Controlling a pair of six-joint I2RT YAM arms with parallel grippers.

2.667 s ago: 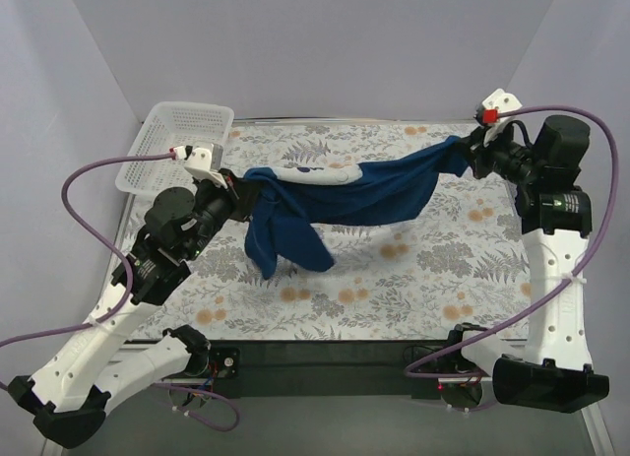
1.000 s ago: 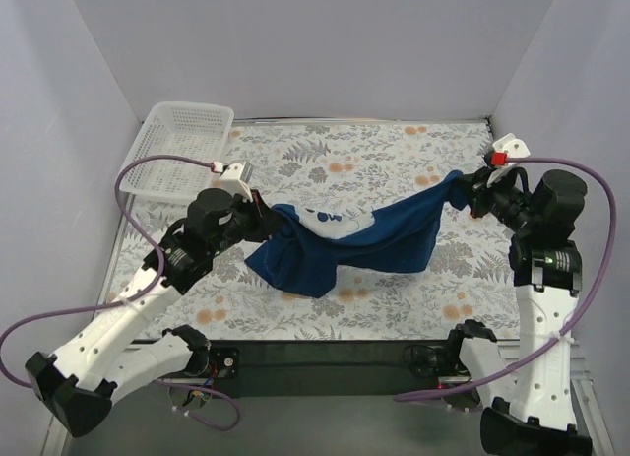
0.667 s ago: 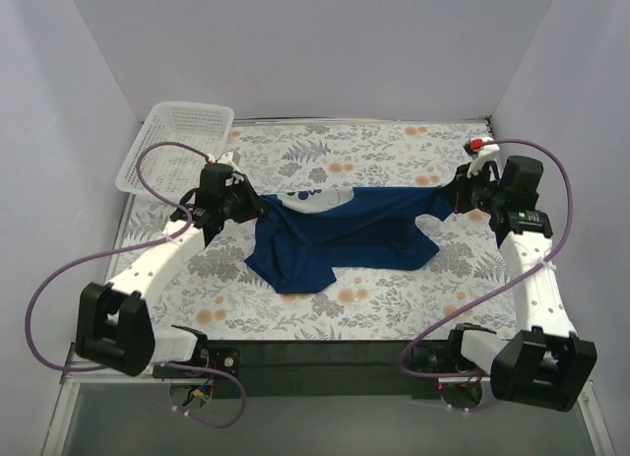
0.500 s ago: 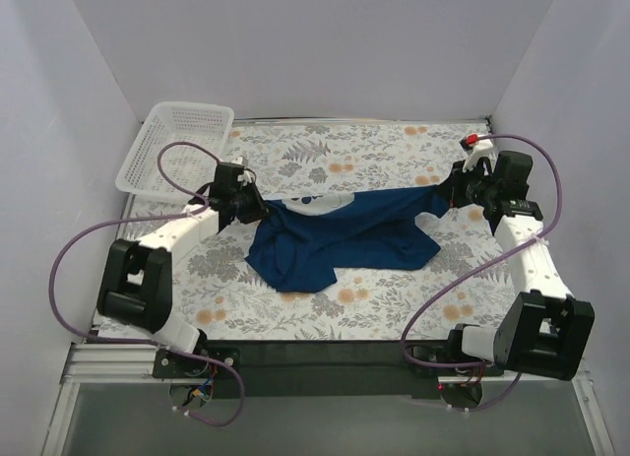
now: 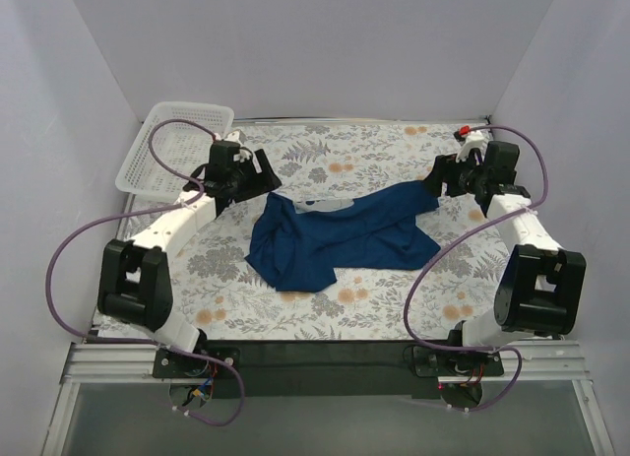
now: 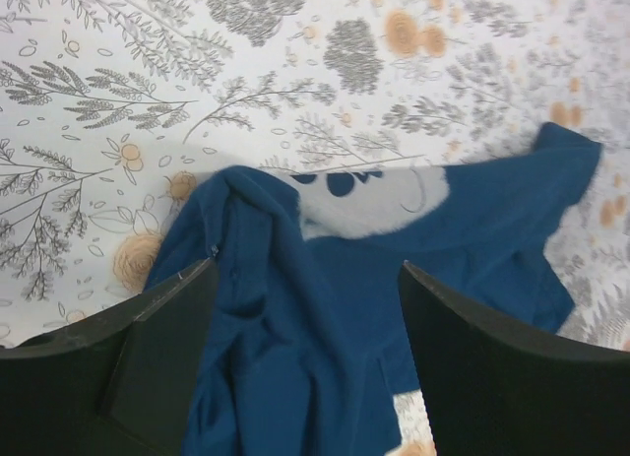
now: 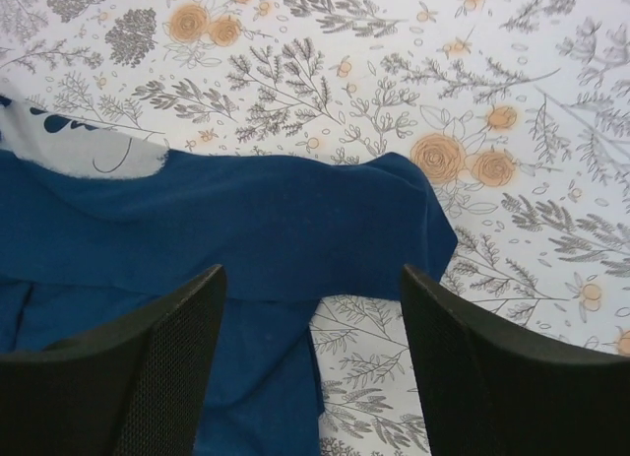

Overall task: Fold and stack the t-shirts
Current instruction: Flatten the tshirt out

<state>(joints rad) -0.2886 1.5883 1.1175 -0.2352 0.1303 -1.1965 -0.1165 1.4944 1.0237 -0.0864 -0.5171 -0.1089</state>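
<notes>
at the far left corner of the flowered table [image 5: 394,298] stands a white mesh basket [image 5: 175,141]. just right of it the left gripper [image 5: 258,172] hangs near the far edge, its fingers [image 6: 162,348] spread wide with nothing between them; its wrist view looks down onto the bunched left end of the cloth. across the middle of the table, about midway between the far edge and the near one, the navy t-shirt [image 5: 335,237] lies rumpled. its left part is doubled over itself in thick folds, the pale chest print [image 6: 379,195] shows only in part at the far side, and a narrowing right end runs toward the far right corner. over that end the right gripper [image 5: 438,175] hovers, likewise spread and holding nothing, the cloth lying on the table below it.

the step in hand looks like the spreading-out that comes ahead of any fold: the shirt is down on the table but not flat, and no tidy fold has been made. the next move likely calls for fresh grips on clear single edges, hem or shoulders, above all on the heaped left side, then a pull apart so the body lies smooth. a pinch through several layers would only drag the lump along.
</notes>
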